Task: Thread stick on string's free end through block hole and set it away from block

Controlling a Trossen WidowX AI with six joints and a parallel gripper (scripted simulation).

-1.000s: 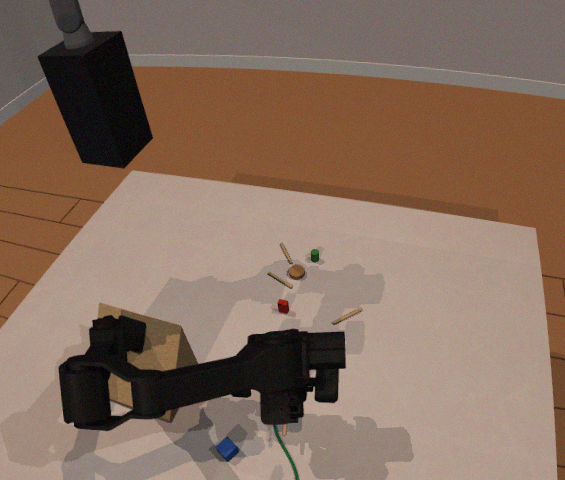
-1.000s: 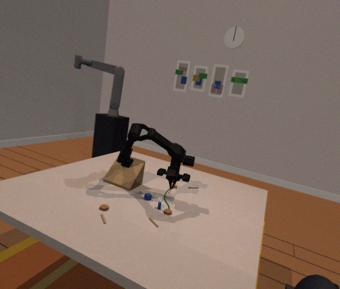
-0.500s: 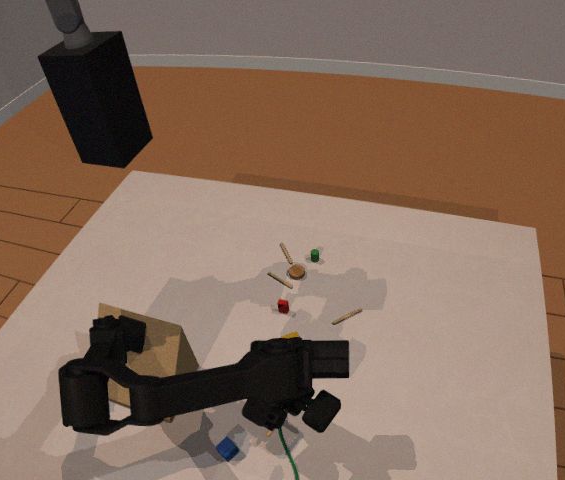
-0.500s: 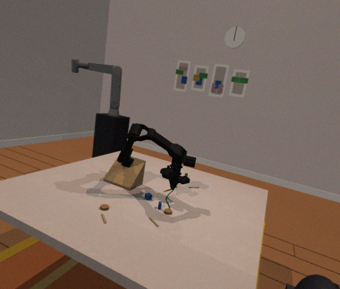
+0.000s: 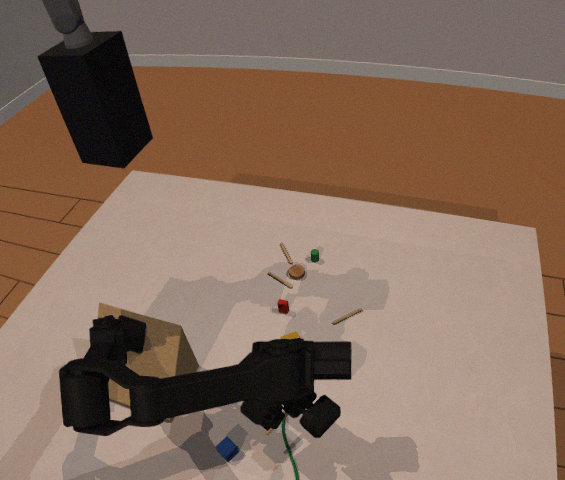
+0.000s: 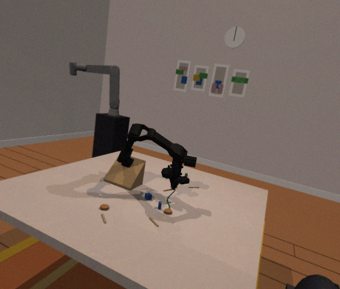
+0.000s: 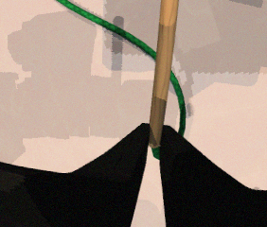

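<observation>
My gripper (image 6: 173, 188) (image 7: 155, 131) is shut on the wooden stick (image 5: 269, 430) (image 6: 167, 189) (image 7: 166, 57), near its string end, and holds it above the table (image 5: 453, 361) (image 6: 194, 242). The stick points away from the fingertips, up the wrist view. The green string (image 5: 286, 439) (image 6: 167, 198) (image 7: 183, 104) leaves the stick's end at the fingertips and curves down to a round wooden button (image 6: 168, 211). The arm hides part of the table in the top view. I cannot clearly make out a block with a hole or its openings in any view.
A wooden wedge (image 5: 161, 343) (image 6: 126, 177) stands at the arm's base. A blue cube (image 5: 227, 448) (image 6: 148, 196) and blue cylinder (image 6: 159, 205) lie nearby. Red (image 5: 283, 306), green (image 5: 314, 255) and yellow (image 5: 290, 336) pieces, another button (image 5: 296, 271) and several loose sticks lie around.
</observation>
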